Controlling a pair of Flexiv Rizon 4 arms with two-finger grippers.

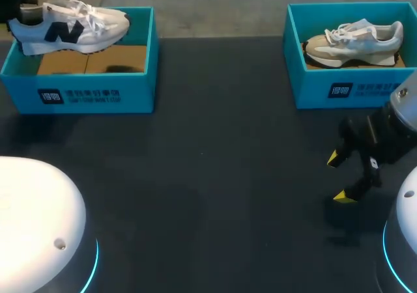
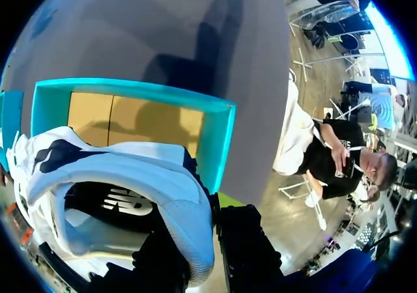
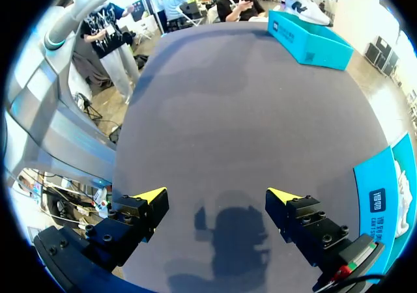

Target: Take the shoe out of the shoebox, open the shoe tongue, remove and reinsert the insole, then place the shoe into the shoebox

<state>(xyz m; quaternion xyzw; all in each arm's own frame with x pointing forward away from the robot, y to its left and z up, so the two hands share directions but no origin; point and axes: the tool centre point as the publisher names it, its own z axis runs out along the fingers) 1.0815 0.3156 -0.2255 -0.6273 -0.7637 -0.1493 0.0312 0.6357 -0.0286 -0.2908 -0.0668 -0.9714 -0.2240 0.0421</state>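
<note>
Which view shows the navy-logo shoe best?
Head view: the navy-logo shoe shows nearly whole, side-on, above the left box. The left wrist view shows its heel, opening and laces, close up; the right wrist view shows it small, far off.

The ten o'clock shoe (image 1: 71, 25) is white with a dark blue mark; the two o'clock shoe (image 1: 355, 42) is tan and white.
</note>
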